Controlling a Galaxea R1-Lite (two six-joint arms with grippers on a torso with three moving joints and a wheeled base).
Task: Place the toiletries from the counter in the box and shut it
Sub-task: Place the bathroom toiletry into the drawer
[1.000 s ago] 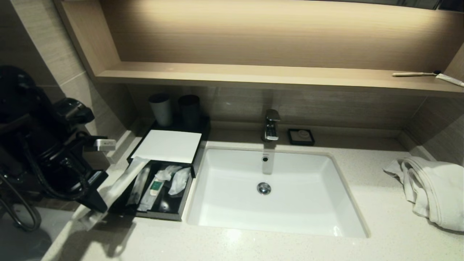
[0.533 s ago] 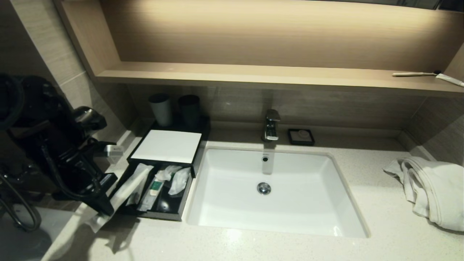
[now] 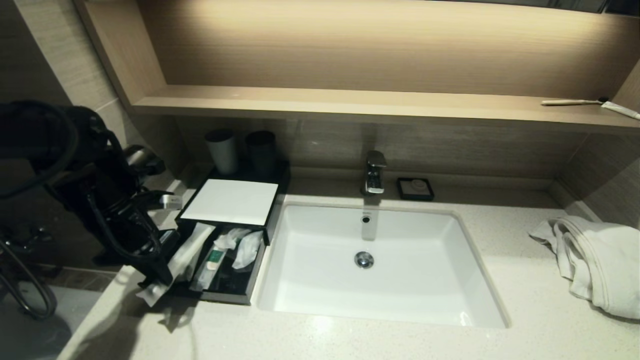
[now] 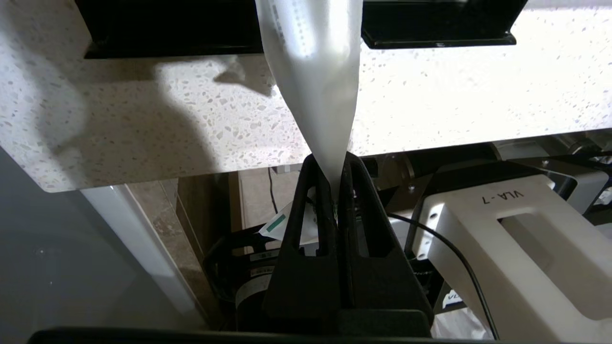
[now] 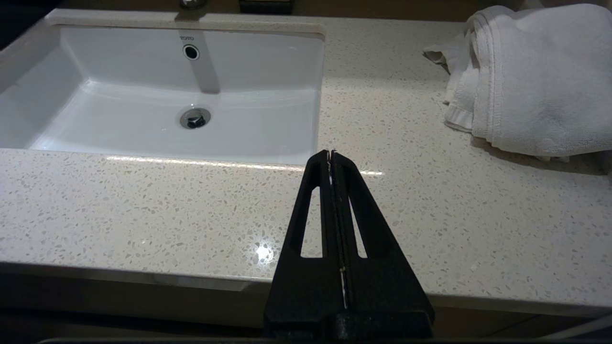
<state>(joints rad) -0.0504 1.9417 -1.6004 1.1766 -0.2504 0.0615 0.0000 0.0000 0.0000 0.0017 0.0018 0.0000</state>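
While gripping the sachet [image 3: 181, 259], left hand [image 3: 161, 281] has neared the box [image 3: 220, 295].

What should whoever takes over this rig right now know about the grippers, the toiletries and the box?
Left gripper: shut on the long white plastic sachet, held slanting over the near left edge of the open black box, far end inside.
Right gripper: shut, empty, parked above the speckled counter before the white sink.
Done: several packets, one green-labelled, already lie in the box.
Left: release the sachet inside, then close the white lid, which covers only the rear part.
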